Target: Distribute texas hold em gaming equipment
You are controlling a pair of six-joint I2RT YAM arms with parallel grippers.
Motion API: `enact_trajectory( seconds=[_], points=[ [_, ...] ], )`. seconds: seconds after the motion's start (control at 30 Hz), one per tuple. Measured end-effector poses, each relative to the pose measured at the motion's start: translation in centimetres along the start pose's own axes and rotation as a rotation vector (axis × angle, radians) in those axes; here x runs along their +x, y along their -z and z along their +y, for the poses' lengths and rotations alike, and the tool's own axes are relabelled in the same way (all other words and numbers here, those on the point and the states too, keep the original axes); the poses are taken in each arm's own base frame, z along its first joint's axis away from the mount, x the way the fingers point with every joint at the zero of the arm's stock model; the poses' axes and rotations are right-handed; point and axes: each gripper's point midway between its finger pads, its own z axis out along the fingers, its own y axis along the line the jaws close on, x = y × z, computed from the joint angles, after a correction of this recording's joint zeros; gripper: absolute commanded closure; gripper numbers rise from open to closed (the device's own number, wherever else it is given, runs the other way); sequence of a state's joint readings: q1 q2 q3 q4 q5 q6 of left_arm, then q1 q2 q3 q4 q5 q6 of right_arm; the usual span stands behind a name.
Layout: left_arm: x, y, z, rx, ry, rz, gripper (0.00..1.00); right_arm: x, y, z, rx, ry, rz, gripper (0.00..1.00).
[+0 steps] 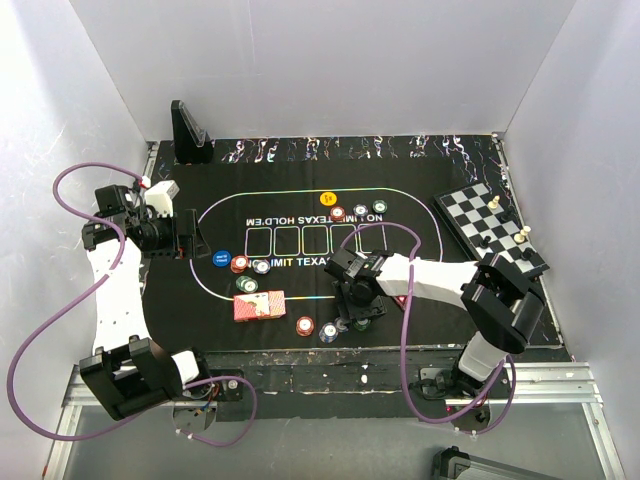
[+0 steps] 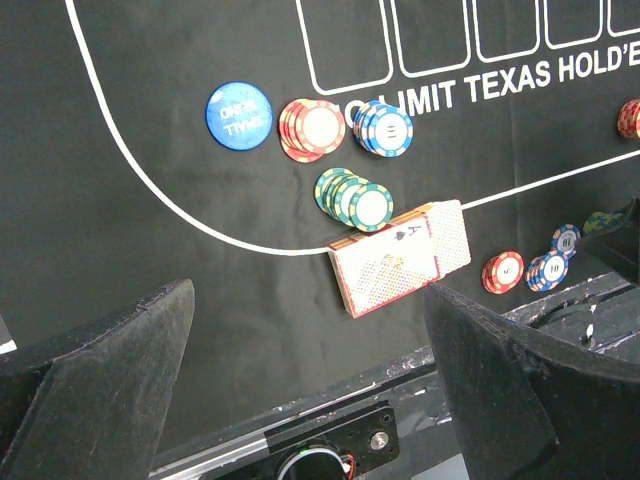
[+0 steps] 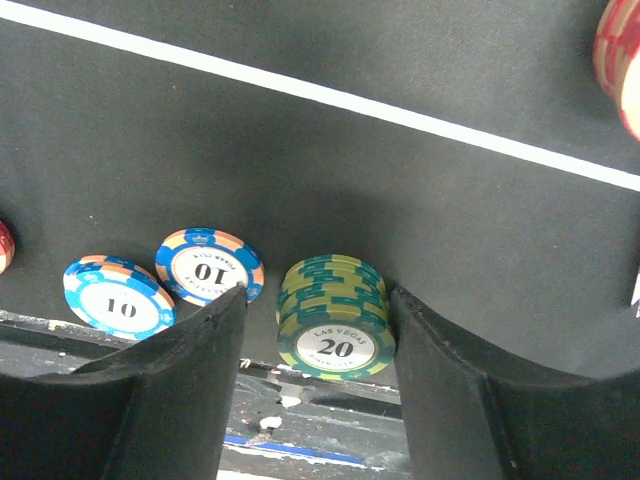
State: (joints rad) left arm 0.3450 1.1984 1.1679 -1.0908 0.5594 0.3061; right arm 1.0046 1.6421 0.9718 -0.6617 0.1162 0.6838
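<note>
- Stack of green chips is straddled by the right gripper, jaws apart, gap at 9 o'clock.
- Farther off, the left gripper is spread wide, empty.

My table carries a black mat. A chessboard lies at the mat's far right corner and a black stand at its far left. Chips and a deck lie towards the mat's near edge.
</note>
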Motion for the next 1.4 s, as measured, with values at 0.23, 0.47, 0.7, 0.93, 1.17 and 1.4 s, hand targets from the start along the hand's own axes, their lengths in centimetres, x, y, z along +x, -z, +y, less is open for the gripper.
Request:
enact_trajectory(
  seconds=[0.23,0.47,0.7,0.93,1.17,1.4],
  points=[
    [0.0,0.0,0.0,0.0,0.0,0.0,0.0,0.0,0.1,0.3,-0.014,-0.009,0.001,0.52],
    [0.0,0.0,0.0,-0.002,0.0,0.001,0.0,0.0,0.1,0.3,-0.014,-0.009,0.0,0.62],
    [0.0,0.0,0.0,-0.002,0.0,0.0,0.0,-0.1,0.4,-0.1,-0.003,-0.009,-0.011,0.79],
    [0.0,0.0,0.0,-0.003,0.0,0.0,0.0,-1.0,3.5,-1.5,-0.015,-0.039,-0.08,0.8],
    [0.0,0.0,0.0,-0.002,-0.001,0.0,0.0,-2.1,3.8,-5.0,0.008,-0.156,-0.108,0.81],
    [0.0,0.0,0.0,-0.001,-0.009,0.002,0.0,0.4,0.4,-8.7,0.116,-0.251,0.008,0.79]
  ],
)
